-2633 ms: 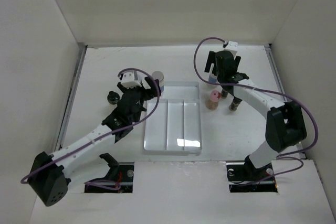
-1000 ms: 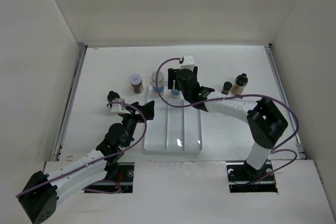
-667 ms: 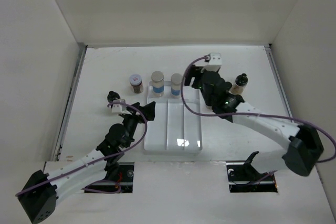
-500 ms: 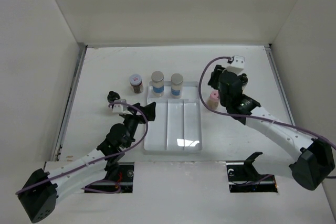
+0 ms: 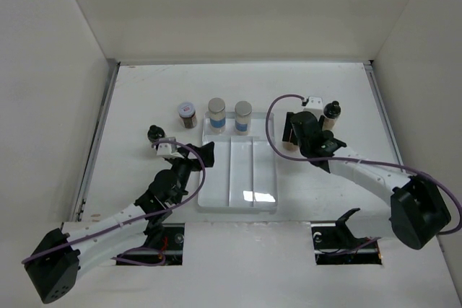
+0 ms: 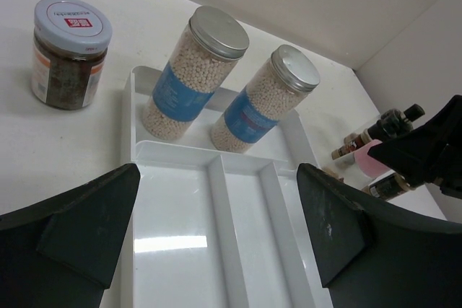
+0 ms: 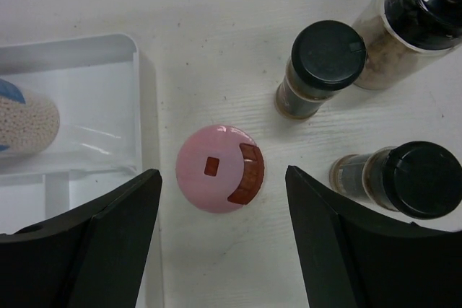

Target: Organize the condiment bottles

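Claws both spread wide, right claw (image 7: 221, 177) over pink-capped bottle (image 7: 216, 156) (seemingly not touching), left claw (image 6: 216, 172) beside white tray (image 6: 173, 254).

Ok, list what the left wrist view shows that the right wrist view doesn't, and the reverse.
Left wrist only: the brown jar with a white lid, on the table, and the left bead jar. Right wrist only: the red tab on top of the pink-capped bottle. Both: the tray, the right bead jar, the pink-capped bottle and black-capped bottles.
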Available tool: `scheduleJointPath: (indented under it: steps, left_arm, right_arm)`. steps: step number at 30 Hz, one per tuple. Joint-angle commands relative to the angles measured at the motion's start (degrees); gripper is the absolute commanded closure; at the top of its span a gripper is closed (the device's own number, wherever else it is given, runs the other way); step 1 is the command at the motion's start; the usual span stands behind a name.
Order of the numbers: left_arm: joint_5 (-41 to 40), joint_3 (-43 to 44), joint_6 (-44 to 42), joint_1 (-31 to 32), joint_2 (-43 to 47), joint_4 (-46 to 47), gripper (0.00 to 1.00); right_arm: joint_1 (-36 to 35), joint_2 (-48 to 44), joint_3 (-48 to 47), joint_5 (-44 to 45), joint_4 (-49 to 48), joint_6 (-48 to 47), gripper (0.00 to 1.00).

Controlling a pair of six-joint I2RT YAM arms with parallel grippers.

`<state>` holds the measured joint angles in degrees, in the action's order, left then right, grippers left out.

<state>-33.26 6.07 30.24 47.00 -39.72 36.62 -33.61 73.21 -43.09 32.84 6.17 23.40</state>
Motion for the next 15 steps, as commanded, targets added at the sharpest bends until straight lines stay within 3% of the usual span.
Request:
scheduleJointPath:
  steps: [1, 7, 15]
  left_arm:
    - [-0.2, 1.7, -0.1, -0.3, 0.0, 1.3, 0.08]
    - [-0.1, 1.6, -0.1, -0.1, -0.4, 1.6, 0.08]
    - [-0.5, 1.2, -0.2, 0.5, 0.9, 1.4, 0.08]
  right_arm:
    - [1.7, 1.2, -0.1, -3.4, -4.6, 0.9, 0.26]
    - [2.7, 3.3, -2.1, -3.4, -6.8, 0.0, 0.44]
    - [1.9, 0.1, -3.5, -2.3, -7.8, -0.9, 0.49]
